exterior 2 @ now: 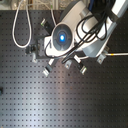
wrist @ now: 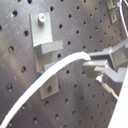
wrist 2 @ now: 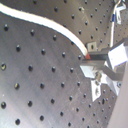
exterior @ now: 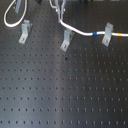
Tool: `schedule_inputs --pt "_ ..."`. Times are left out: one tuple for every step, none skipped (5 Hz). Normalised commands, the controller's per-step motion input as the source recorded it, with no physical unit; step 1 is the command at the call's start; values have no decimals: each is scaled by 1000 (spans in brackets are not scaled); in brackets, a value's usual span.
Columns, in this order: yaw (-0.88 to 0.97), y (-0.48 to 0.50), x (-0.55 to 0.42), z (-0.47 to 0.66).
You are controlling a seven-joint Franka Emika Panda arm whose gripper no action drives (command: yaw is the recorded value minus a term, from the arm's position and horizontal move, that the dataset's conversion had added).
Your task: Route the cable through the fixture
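Observation:
The white cable runs from my gripper at the back of the board, past the top of the middle fixture, and rightward. Its blue band lies just before the right fixture, and its yellow band just beyond it. Another stretch loops at the back left near the left fixture. In the first wrist view the gripper is shut on the cable, which crosses bare board. The second wrist view shows the same grip. I cannot tell whether the cable sits in the slot.
The black perforated board stretches out in front of the fixtures. In the second exterior view the arm's body hides the gripper and much of the fixture row. The cable loop lies at the second exterior view's upper left.

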Motion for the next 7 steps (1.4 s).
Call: schedule_inputs --pt "0 111 213 2" --pt "486 61 278 64" --pt "511 33 166 21" --pt "429 -44 251 3" --pt "86 -106 209 3" --pt "-100 -39 -4 4" --pt "254 -56 216 4"
